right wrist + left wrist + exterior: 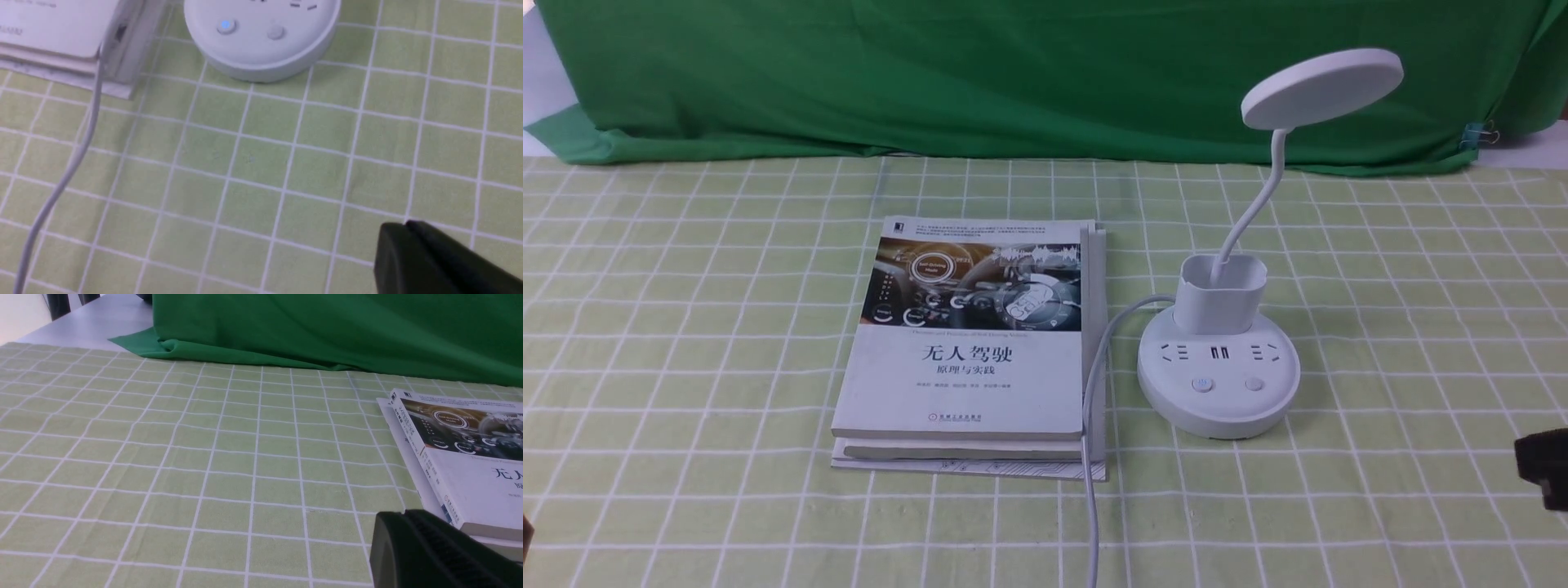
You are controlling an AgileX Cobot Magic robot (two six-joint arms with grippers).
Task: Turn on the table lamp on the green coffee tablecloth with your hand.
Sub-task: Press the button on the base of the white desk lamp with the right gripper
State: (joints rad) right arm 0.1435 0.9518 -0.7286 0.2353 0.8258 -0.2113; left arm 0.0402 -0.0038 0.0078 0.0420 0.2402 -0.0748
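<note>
The white table lamp [1218,367] stands on the pale green checked tablecloth [1405,327], right of centre, with its disc head [1321,86] unlit on a bent neck. Its round base [261,38] has two buttons; the left one [225,25] glows blue. My right gripper [404,223] is shut and empty, well short of the base on the near side; only its tip [1543,465] shows at the right edge of the front view. My left gripper [404,512] is shut and empty, low beside the books. It barely shows in the front view.
A stack of books [980,343] lies left of the lamp, also in the left wrist view [470,457]. The lamp's white cord [1090,457] runs along the books' right side towards the near edge. A dark green backdrop cloth [1013,73] hangs at the back.
</note>
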